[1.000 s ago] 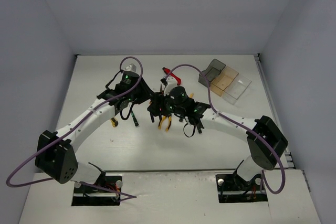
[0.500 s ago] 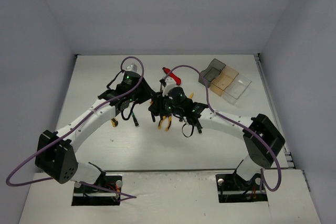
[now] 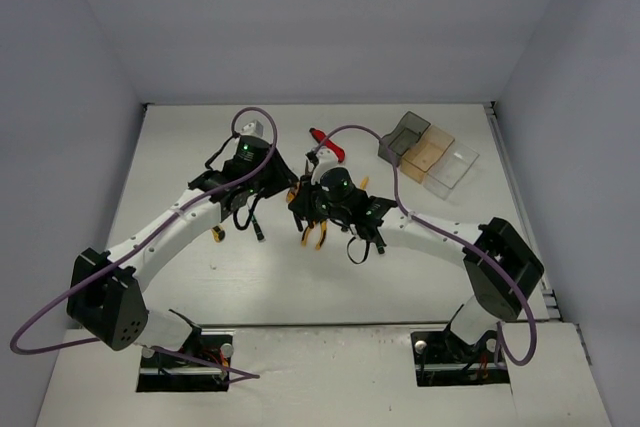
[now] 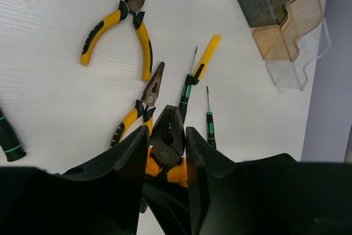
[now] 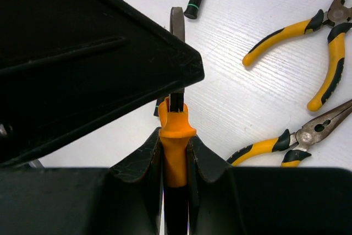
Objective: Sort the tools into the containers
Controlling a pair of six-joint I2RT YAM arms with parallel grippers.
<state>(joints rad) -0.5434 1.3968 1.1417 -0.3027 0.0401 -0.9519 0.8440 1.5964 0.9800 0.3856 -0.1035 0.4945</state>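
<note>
While the left tool (image 4: 168, 133) stands narrow, its two black fingers (image 4: 129, 174) tight against either side of the dark jaw head of a pair of orange-handled pliers (image 5: 176, 127), the right tool (image 5: 175, 147) is clamped on an orange handle of the same pliers. Both tools meet over the middle of the white desk (image 3: 180, 147), so the pliers hang between them, off the surface.

Other tools lie loose on the desk below. A pair of yellow-handled long-nose pliers (image 4: 118, 26) lies with its handles spread, and a second yellow-handled pair (image 4: 140, 108) lies nearer the left tool. Just beside that second pair are two thin black screwdrivers with green marks (image 4: 187, 92) and a slim yellow utility knife (image 4: 206, 56). A third black screwdriver with a green ring (image 4: 8, 138) lies off to one side. A red utility knife (image 3: 328, 144) rests farther back.

Three small rectangular plastic bins stand touching in a row at the far right of the desk, well apart from the held pliers: a dark smoky grey bin (image 3: 403, 135), a translucent tan bin (image 3: 428, 154) and a clear bin (image 3: 452, 167).
</note>
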